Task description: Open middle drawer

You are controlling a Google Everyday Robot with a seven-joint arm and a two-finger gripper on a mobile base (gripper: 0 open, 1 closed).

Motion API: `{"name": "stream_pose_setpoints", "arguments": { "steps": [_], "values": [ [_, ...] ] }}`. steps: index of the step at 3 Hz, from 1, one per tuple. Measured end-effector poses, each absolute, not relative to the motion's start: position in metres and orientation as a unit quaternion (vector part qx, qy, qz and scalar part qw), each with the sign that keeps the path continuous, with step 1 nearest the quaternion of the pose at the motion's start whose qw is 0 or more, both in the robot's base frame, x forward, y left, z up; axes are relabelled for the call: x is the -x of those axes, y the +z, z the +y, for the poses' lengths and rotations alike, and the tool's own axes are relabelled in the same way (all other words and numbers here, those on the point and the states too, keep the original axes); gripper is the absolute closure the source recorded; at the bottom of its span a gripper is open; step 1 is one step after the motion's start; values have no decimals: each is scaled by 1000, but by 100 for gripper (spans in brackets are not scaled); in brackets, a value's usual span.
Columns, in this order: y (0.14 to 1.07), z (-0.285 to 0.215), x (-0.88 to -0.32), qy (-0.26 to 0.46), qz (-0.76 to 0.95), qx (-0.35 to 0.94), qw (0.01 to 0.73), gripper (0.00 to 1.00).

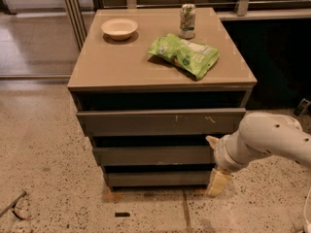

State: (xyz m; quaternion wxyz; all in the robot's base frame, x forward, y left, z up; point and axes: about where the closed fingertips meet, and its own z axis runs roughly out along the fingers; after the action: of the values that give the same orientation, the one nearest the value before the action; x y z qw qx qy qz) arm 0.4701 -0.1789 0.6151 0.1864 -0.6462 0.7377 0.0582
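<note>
Claw [217,177] is hovering low at the right end of the middle drawer [153,155], holding nothing visible; it is wide open. That drawer is sitting closed, so all the pulling is waiting.

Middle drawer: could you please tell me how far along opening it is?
Done: nothing visible; the middle drawer still looks shut. In hand: the gripper is at the drawer's right end, low beside the cabinet. Left: take hold of the front and pull it out.
</note>
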Motion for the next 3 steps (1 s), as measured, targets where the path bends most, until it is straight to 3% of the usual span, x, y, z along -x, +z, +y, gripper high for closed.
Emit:
{"name": "stream_pose_setpoints", "arguments": {
  "steps": [3],
  "values": [
    [506, -146, -517, 72, 702, 677, 209, 0]
  ]
}}
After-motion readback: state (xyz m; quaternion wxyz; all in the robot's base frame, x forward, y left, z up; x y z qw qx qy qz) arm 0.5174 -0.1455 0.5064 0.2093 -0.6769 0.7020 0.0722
